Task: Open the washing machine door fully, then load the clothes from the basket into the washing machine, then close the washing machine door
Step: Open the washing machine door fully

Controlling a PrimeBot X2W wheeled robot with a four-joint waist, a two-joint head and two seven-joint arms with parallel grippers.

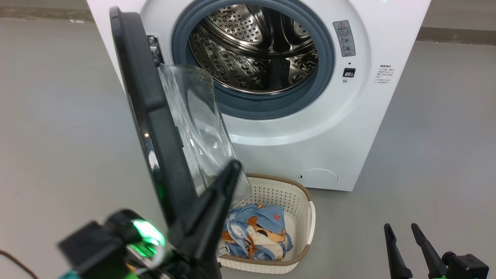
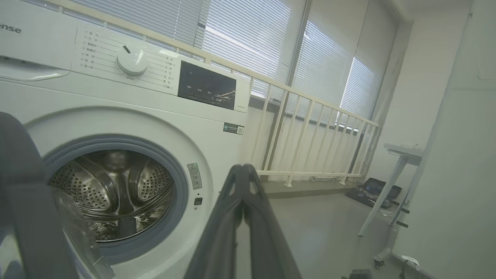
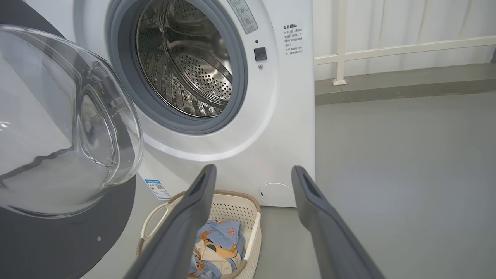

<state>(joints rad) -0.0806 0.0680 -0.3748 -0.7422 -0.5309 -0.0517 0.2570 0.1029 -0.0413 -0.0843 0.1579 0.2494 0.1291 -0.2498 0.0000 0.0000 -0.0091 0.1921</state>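
**Door part-open over the basket, left claw set to nudge it wider**

The washing machine door [image 1: 155,116] stands edge-on at 9 o'clock of the drum [image 1: 252,50], glass bowl [image 1: 193,116] facing inward. It overhangs the basket [image 1: 302,193], so it likely needs more swing. The left gripper [image 1: 228,170] rises from 7 o'clock, fingers clenched together on nothing, tips by the door's inner face. Whether they touch it, I cannot tell. The basket sits on the floor [image 1: 426,155] at 6 o'clock of the washing machine [image 1: 341,128], clothes [image 1: 255,228] inside. The right gripper [image 1: 401,228] waits at 5 o'clock, fingers spread and empty, well apart from the basket, probably until the door clears.
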